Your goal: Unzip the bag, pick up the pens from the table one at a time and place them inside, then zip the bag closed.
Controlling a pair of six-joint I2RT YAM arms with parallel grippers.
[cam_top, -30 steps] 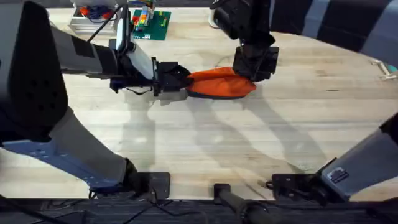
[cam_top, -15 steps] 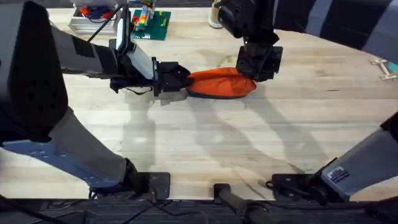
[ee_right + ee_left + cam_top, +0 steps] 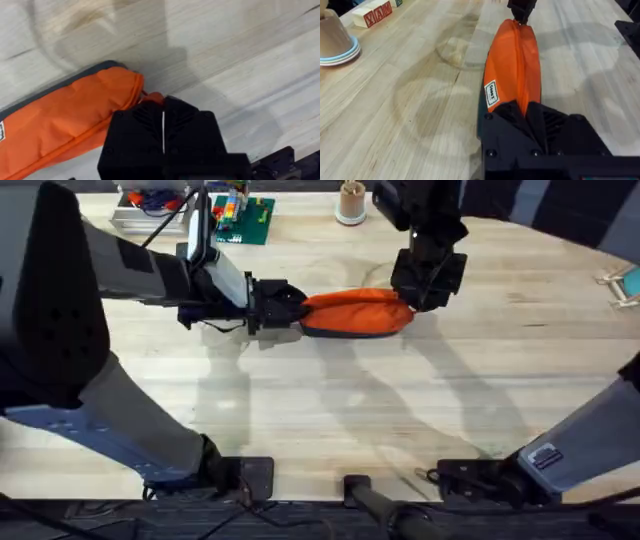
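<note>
Orange bag (image 3: 357,313) is held up above mid-table (image 3: 400,420), zipper seam along its top looks closed. Left gripper (image 3: 285,308) clamps the bag's left end, fingers pinched on fabric. Right gripper (image 3: 425,285) sits at the bag's right end, fingers pressed together on a small orange tab there. Green baseplate (image 3: 250,222) and a cup (image 3: 350,202) sit at the far edge.

green baseplate (image 3: 243,220) | toy bricks (image 3: 229,205) | cup on saucer (image 3: 351,204) | lettered block (image 3: 372,14)
</note>
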